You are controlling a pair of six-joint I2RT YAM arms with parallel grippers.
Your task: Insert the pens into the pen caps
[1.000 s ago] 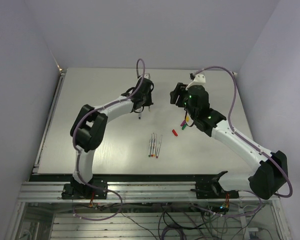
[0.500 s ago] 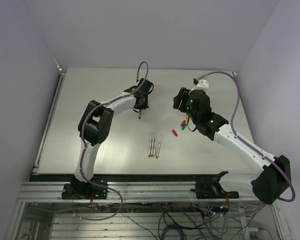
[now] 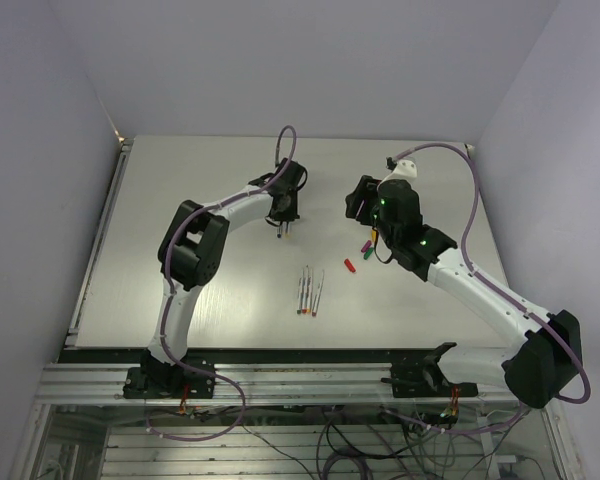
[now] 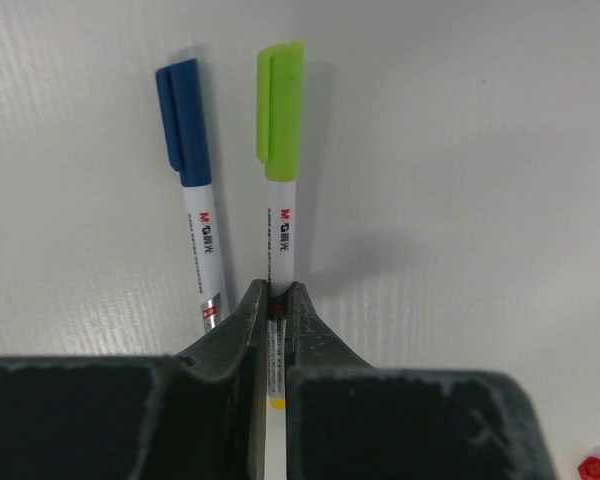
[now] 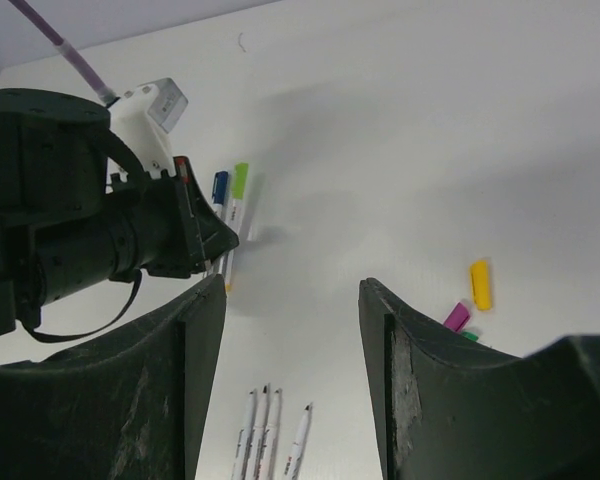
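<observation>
Left gripper (image 4: 277, 295) pinching green-capped pen (image 4: 279, 170), pen's tail hiding inside the grip, blue-capped pen (image 4: 192, 170) lying beside it, right gripper (image 5: 290, 290) gaping empty, left arm pose changing slightly since half a second ago.

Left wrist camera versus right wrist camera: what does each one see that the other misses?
Only the left wrist view gives a close-up of the left tool pinching the green-capped pen, the print on the barrels, and a red cap in the corner. Only the right wrist view shows the open, empty right tool, a loose yellow cap and purple cap, and four uncapped pens side by side. Both show the green-capped pen next to the blue-capped pen.
</observation>
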